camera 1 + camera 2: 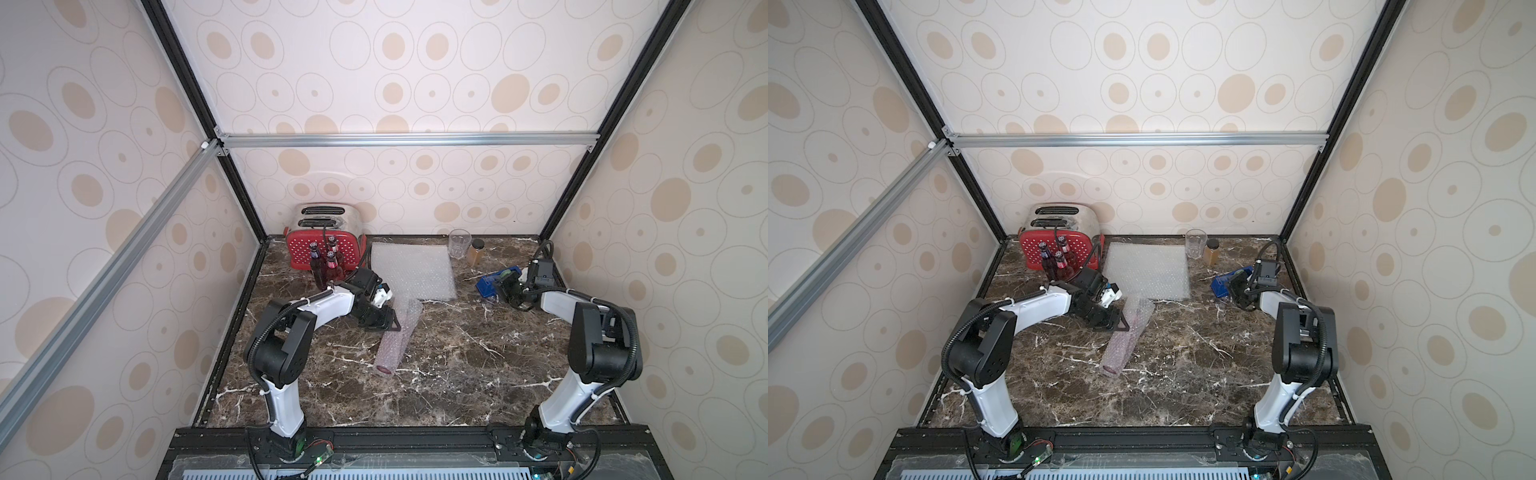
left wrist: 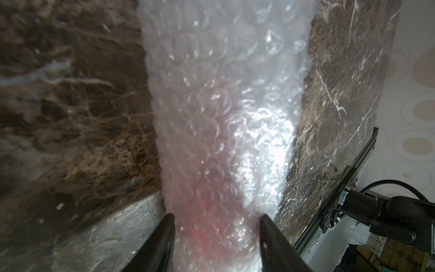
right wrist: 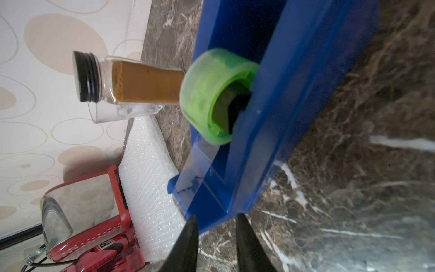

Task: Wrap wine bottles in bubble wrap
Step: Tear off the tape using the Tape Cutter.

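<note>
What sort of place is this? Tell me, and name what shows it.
Probably a robot test booth staged as a kitchen counter: a red toaster stands on a marble-look tabletop, enclosed by wallpapered panels on an aluminium frame.

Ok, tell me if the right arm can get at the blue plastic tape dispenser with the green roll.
Probably yes. The right gripper sits at one end of the blue plastic tape dispenser, jaws just short of it, with nothing between them. The amber jar and clear glass stand beyond, out of the way.
</note>
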{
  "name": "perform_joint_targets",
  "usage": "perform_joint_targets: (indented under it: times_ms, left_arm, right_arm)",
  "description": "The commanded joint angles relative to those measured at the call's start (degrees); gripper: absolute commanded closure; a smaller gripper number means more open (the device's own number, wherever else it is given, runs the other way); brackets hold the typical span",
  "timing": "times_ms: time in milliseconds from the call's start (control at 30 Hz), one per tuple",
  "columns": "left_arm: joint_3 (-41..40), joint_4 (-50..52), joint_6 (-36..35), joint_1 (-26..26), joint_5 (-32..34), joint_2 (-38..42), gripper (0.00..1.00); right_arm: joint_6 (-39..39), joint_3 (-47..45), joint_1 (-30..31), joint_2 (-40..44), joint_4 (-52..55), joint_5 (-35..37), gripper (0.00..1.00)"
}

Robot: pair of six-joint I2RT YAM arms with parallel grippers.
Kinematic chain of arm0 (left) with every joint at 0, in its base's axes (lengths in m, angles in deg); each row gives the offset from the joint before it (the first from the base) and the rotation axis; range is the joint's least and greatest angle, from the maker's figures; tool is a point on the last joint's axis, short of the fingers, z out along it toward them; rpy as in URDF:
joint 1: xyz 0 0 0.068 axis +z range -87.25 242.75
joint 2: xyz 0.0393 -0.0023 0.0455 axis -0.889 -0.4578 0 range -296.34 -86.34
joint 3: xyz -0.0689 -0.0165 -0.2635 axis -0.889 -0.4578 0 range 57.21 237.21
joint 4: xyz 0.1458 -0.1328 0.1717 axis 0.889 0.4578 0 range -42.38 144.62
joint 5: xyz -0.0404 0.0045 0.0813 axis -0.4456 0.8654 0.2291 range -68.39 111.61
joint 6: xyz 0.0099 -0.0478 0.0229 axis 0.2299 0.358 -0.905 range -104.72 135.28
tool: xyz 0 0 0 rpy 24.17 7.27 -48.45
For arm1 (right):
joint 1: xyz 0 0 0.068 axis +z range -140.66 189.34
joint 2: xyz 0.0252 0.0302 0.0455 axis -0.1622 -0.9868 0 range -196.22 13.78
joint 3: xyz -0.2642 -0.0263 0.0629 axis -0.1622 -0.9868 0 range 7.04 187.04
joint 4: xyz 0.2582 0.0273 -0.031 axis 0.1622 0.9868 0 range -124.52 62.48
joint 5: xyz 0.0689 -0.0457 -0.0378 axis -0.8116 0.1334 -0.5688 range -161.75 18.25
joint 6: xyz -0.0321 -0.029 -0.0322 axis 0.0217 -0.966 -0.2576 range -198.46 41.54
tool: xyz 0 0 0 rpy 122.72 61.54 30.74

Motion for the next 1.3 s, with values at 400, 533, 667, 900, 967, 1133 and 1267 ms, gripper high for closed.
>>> perform_joint_targets:
  times_ms: [400,533,667,900,967,1133,1267]
  left_arm:
    - [-1.51,3.84,0.12,-0.27,5.40,-1.19,0.45]
    - [-1.57,3.77,0.12,-0.28,5.49,-1.15,0.45]
    - [-1.58,3.72,0.07,-0.30,5.40,-1.19,0.45]
    - [-1.36,3.92,0.12,-0.31,5.44,-1.54,0.45]
    - [-1.35,3.91,0.12,-0.34,5.49,-1.54,0.45]
    - [-1.35,3.91,0.21,-0.39,5.49,-1.63,0.45]
    - [-1.42,3.95,0.14,-0.33,5.63,-1.52,0.45]
  right_arm:
    - [5.54,2.72,-0.12,-4.34,-8.40,-1.22,0.71]
    - [7.11,1.84,-0.04,-5.12,-10.32,-1.37,0.71]
    - [8.09,0.55,-0.06,-5.39,-12.21,-1.30,0.71]
    - [10.66,-1.90,0.22,-5.57,-15.50,-1.67,0.73]
    - [11.44,-3.54,0.32,-4.94,-16.57,-1.38,0.70]
    - [14.08,-6.12,1.14,-4.98,-20.65,-0.54,0.69]
    - [15.62,-6.59,1.33,-5.89,-22.27,0.08,0.74]
